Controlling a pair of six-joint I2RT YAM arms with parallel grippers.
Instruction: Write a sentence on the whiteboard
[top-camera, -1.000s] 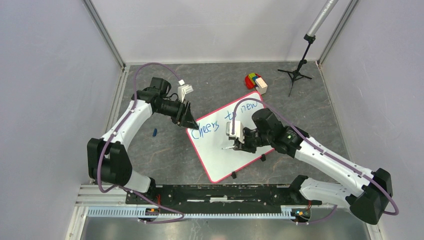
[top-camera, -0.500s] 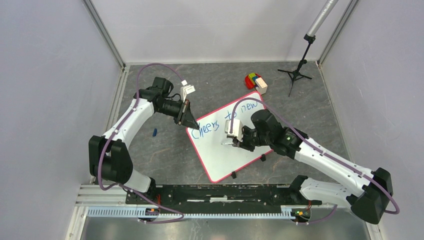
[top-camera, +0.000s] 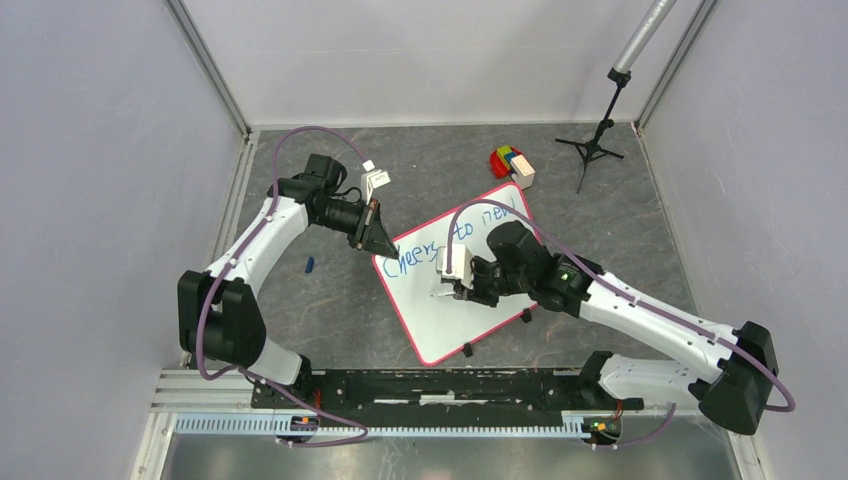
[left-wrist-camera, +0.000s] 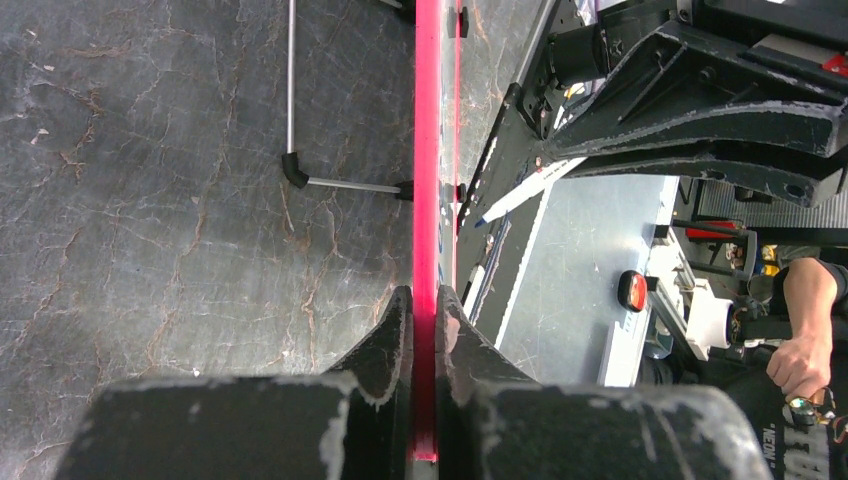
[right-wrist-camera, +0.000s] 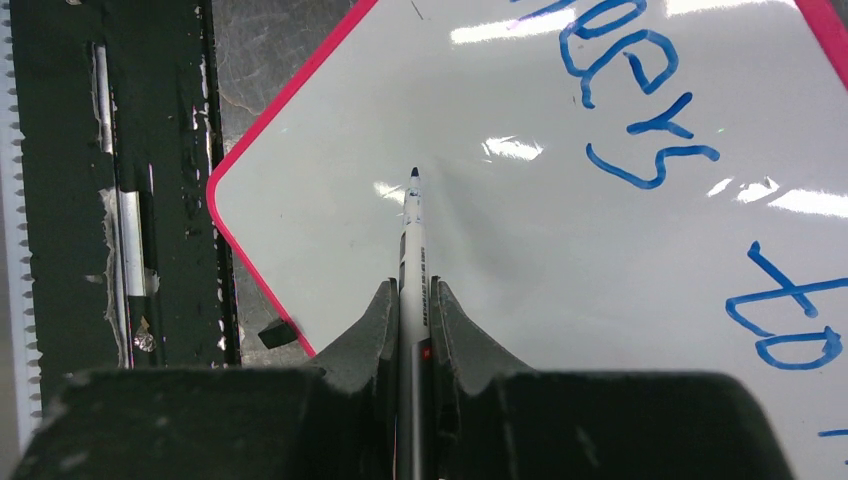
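The whiteboard (top-camera: 430, 322) lies tilted on the grey floor and has a pink-red rim. The sentence (top-camera: 411, 259) so reads "Cheers to new" in blue, partly covered by the right arm. My left gripper (top-camera: 384, 247) is shut on the board's left corner; in the left wrist view the rim (left-wrist-camera: 428, 150) runs between its jaws (left-wrist-camera: 425, 300). My right gripper (top-camera: 446, 291) is shut on a white marker (right-wrist-camera: 412, 240), its tip over bare board (right-wrist-camera: 560, 260) below the lettering (right-wrist-camera: 640, 110). I cannot tell whether the tip touches.
Coloured blocks (top-camera: 510, 163) lie beyond the board's far corner, and a black tripod stand (top-camera: 597, 140) is at the back right. A small blue cap (top-camera: 310, 265) lies left of the board. Black clips (top-camera: 467, 350) sit on its near edge. The black base rail (top-camera: 440, 385) runs along the front.
My right gripper has moved left across the board with the marker. The left gripper shifted slightly and closed on the rim.
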